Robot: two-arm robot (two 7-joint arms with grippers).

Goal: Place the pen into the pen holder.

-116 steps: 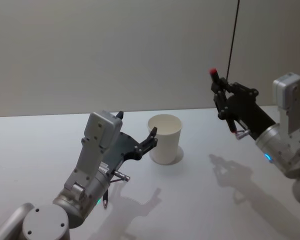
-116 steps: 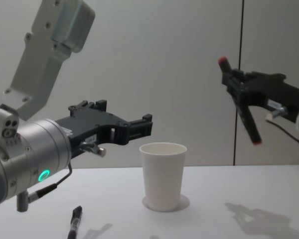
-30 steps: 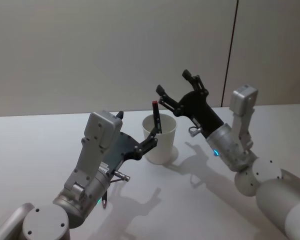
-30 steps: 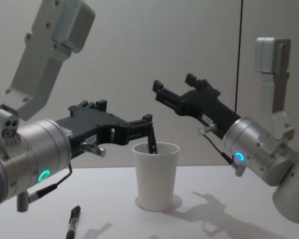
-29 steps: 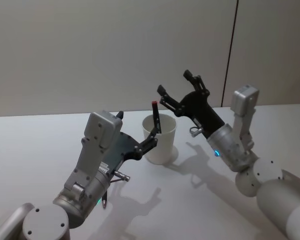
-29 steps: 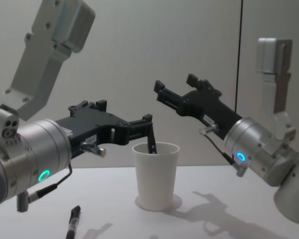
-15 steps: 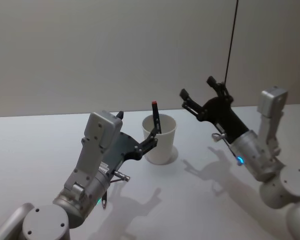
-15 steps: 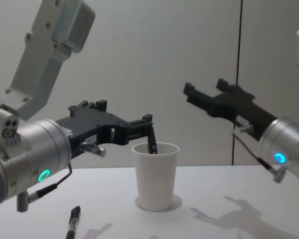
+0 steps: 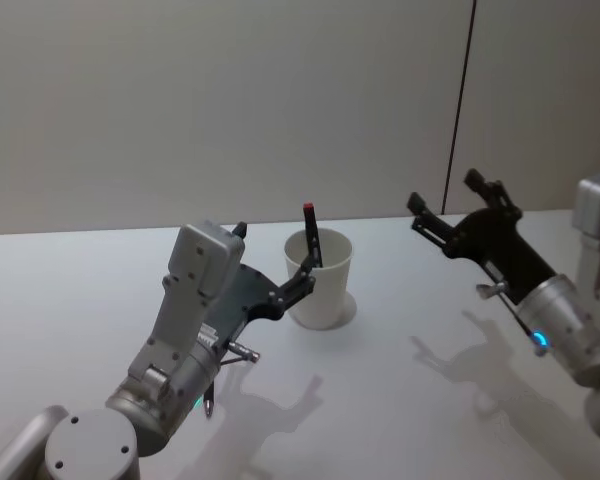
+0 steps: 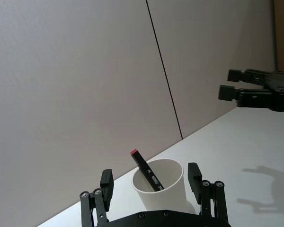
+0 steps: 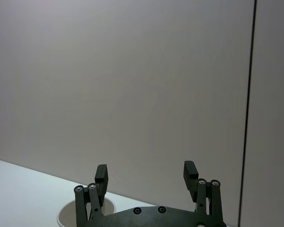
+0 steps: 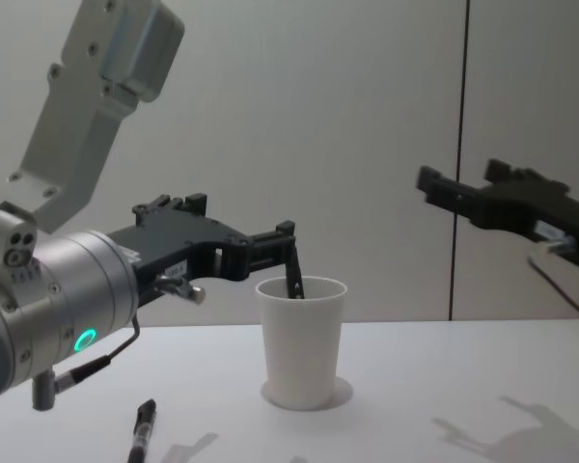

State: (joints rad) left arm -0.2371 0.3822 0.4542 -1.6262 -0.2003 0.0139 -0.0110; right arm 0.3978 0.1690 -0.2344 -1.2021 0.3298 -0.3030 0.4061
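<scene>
Where the left arm reaches forward over the white worktop (image 9: 400, 400), a dark second pen (image 12: 143, 432) lies flat on the surface under it, well to the left of the cup in the chest view. The left claw (image 9: 271, 252) hangs above the worktop with its 2 fingers spread wide and nothing held between them. It sits just beside the left side of the white paper cup (image 9: 320, 295), with 1 fingertip close to the rolled rim; whether it touches the rim cannot be told. In the left wrist view the cup stands beyond the claw, framed by the 2 fingers.

The cup stands upright near the middle of the worktop. Inside it is the black pen with a red end (image 9: 311, 235). It leans against the rim, its lower part hidden in the cup and its red end poking up above the rim.

Further right, the right claw (image 9: 444, 192) is raised above the worktop, well apart from the cup and pointing toward it. Its 2 fingers are spread wide and hold nothing.
</scene>
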